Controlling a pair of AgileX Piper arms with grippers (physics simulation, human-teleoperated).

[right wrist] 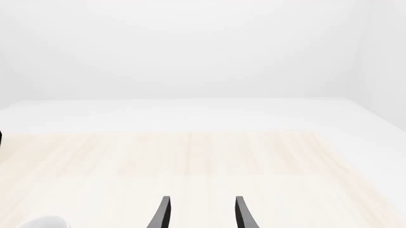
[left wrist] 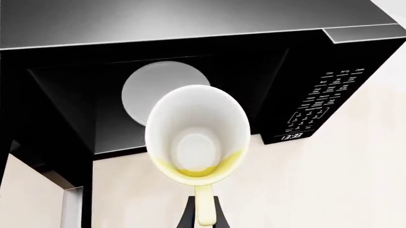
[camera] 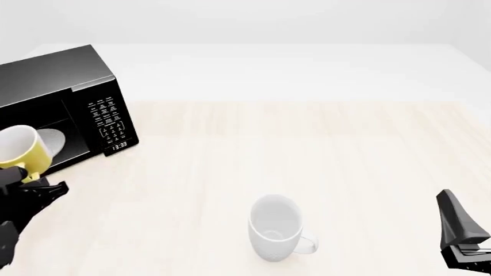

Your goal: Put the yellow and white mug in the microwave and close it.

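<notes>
The yellow and white mug (left wrist: 198,135) hangs in the air, its white mouth tipped toward the open microwave (left wrist: 304,61). My left gripper (left wrist: 203,211) is shut on the mug's yellow handle. In the front view the mug (camera: 20,150) sits just before the cavity of the microwave (camera: 73,86) at the far left, with the left gripper (camera: 31,183) below it. The white round plate (left wrist: 149,85) shows inside, behind the mug. The keypad (left wrist: 320,102) and display face me. My right gripper (right wrist: 203,211) is open and empty, low at the right (camera: 458,221).
A larger all-white mug (camera: 275,228) stands on the table's near middle, its handle to the right; its rim shows in the right wrist view (right wrist: 44,222). The microwave's open door edge (left wrist: 71,206) shows beside the cavity. Light wooden table top (camera: 307,149) spreads between the arms.
</notes>
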